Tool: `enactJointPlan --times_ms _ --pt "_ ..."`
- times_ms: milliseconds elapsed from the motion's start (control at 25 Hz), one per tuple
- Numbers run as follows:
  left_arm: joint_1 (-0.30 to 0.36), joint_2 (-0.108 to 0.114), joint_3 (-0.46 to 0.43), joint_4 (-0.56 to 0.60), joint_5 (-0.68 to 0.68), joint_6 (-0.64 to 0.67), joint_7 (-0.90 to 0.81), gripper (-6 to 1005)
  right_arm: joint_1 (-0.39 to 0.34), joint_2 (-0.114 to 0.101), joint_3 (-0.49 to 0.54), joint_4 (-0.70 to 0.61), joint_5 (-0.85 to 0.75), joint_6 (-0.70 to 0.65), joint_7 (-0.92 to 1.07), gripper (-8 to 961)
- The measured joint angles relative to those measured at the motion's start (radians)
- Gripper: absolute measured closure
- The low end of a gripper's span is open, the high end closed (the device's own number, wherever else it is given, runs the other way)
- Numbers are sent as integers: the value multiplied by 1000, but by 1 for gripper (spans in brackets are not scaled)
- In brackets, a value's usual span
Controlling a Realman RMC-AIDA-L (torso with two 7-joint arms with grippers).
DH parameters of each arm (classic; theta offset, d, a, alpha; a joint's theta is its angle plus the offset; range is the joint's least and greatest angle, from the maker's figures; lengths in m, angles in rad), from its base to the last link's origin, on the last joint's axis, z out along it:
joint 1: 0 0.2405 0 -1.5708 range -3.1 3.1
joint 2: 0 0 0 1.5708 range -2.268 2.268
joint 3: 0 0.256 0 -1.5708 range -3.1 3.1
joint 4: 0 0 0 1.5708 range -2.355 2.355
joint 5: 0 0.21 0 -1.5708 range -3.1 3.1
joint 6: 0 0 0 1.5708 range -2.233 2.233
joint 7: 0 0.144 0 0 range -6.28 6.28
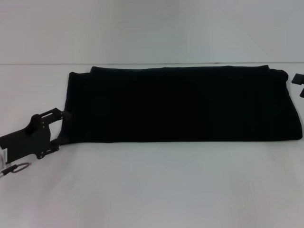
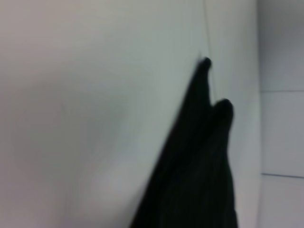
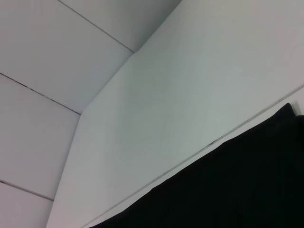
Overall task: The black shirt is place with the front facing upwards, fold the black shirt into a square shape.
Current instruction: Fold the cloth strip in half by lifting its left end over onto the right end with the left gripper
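Observation:
The black shirt (image 1: 183, 104) lies on the white table (image 1: 156, 185) as a long flat band running left to right, plain black side up, with no lettering showing. My left gripper (image 1: 59, 128) is at the shirt's left end, low over the table, its fingers spread open with the cloth edge right at their tips. Only a small part of my right gripper (image 1: 299, 81) shows, at the picture's right edge just beyond the shirt's far right corner. The left wrist view shows the black shirt (image 2: 199, 166) as folded layers; the right wrist view shows the black shirt's (image 3: 228, 190) edge on the table.
Bare white tabletop stretches in front of the shirt and to its left. The table's far edge (image 1: 152, 63) runs just behind the shirt, with a pale wall beyond. A small loop of cable shows by the left arm.

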Motion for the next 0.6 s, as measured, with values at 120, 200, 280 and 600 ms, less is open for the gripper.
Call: enactJointPlan --times_ms 120,200,280,600 --pt "22 3 -4 26 12 56 -37 249 0 -1 0 0 0 0 0 249" --pt "35 5 0 41 30 71 -68 249 -1 -1 0 0 0 0 0 249" --pt "40 6 2 46 48 68 -94 249 -1 0 0 0 0 0 0 249" --pt "27 -4 -2 25 64 -2 -151 249 -1 1 -1 0 1 1 0 249"
